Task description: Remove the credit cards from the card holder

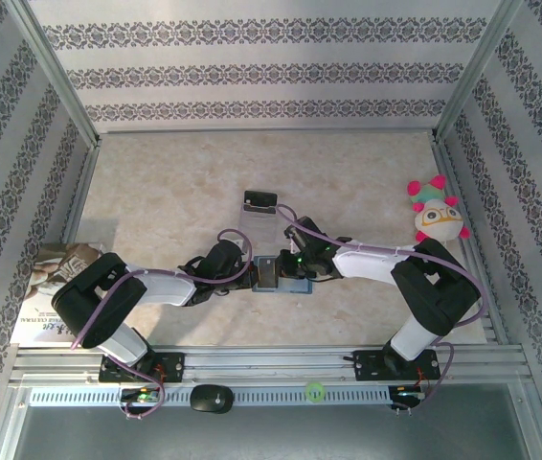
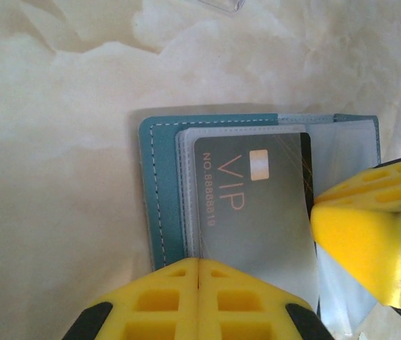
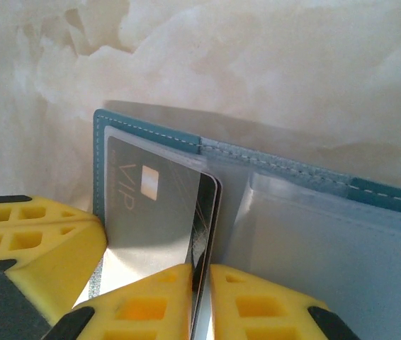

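Card holder [image 1: 273, 275] lies open and flat at the middle of the table [image 1: 156, 192], between the two arms, teal cover down and clear sleeves up. One dark VIP card [image 2: 250, 212] is visible in the sleeve of one half. Most of its face sits under the plastic, so it is not yet out. Right pincer [image 3: 200, 280] is open around the card's free long edge, and the thin edge runs straight between its two yellow fingers. Left pincer [image 2: 198, 276] has its fingers pressed together with no gap, tips at the holder's near edge over that sleeve. Judged to be pinning the holder down, though I cannot tell whether a sliver of plastic is nipped between them. Sleeves on the other half look empty; further cards behind the first cannot be ruled out. Progress, as judged: holder opened, first card not yet gripped, nothing taken out so far as can be seen. Remaining: grip this card and draw it clear, set it down, check the other pockets.
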Available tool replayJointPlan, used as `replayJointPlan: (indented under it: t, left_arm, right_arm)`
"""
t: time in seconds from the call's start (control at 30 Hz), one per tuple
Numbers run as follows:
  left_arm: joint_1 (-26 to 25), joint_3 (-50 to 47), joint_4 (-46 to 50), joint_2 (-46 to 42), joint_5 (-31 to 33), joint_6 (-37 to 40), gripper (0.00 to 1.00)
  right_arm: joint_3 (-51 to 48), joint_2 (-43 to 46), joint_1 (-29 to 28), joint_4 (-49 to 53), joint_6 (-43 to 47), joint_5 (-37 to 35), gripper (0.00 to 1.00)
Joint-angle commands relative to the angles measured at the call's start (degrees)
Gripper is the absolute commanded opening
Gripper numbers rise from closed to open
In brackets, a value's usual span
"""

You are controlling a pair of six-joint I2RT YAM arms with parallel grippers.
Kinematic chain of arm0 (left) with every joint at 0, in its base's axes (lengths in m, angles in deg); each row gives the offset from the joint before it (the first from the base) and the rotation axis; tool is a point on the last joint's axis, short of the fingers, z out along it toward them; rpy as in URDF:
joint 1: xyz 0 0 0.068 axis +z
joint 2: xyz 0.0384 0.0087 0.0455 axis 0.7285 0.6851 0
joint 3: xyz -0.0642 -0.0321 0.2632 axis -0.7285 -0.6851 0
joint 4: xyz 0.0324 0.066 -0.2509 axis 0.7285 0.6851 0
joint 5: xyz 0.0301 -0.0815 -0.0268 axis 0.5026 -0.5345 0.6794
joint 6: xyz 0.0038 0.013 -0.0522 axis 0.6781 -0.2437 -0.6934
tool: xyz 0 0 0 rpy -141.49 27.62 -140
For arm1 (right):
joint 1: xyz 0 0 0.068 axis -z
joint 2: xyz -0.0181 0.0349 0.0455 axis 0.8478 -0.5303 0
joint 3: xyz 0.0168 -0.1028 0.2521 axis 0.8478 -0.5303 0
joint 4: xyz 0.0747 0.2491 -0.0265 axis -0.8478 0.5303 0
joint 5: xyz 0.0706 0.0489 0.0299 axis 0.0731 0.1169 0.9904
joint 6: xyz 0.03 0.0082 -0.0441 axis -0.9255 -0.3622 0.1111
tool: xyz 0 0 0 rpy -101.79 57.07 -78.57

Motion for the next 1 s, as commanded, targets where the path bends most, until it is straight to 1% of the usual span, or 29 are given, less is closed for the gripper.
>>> replayJointPlan:
  t: [0.0, 0.2, 0.33, 0.43, 0.53, 0.67, 0.97]
  left_arm:
    - [0.5, -2.7, 6.1, 2.6, -1.2, -1.0, 0.00]
    - [0.5, -2.5, 5.8, 3.1, -1.8, -0.9, 0.00]
    - [0.5, -2.2, 5.6, 3.6, -2.3, -0.8, 0.00]
    - [0.5, -2.1, 5.8, 3.7, -2.5, -0.8, 0.00]
    - [0.5, -2.3, 6.5, 2.9, -1.7, -0.7, 0.00]
    - [1.0, -3.0, 6.9, 1.3, -1.0, -0.9, 0.00]
    - [1.8, -3.8, 6.2, 1.2, -1.4, -1.2, 0.00]
  right_arm:
    - [-1.3, 0.7, 0.7, -1.6, -1.3, 1.7, 0.16]
    - [-1.0, -1.7, 0.5, -5.1, -2.3, 5.0, 0.17]
    - [-0.7, -2.1, 0.2, -5.6, -2.4, 5.7, 0.15]
    - [-0.8, -2.2, 0.3, -5.7, -2.5, 5.5, 0.08]
    - [-1.6, -1.3, 0.4, -5.2, -2.6, 3.8, 0.00]
    - [-2.8, 1.6, 0.5, -2.7, -2.4, 0.0, 0.00]
    - [-3.4, 5.8, 0.2, 4.7, -0.7, -8.5, 0.00]
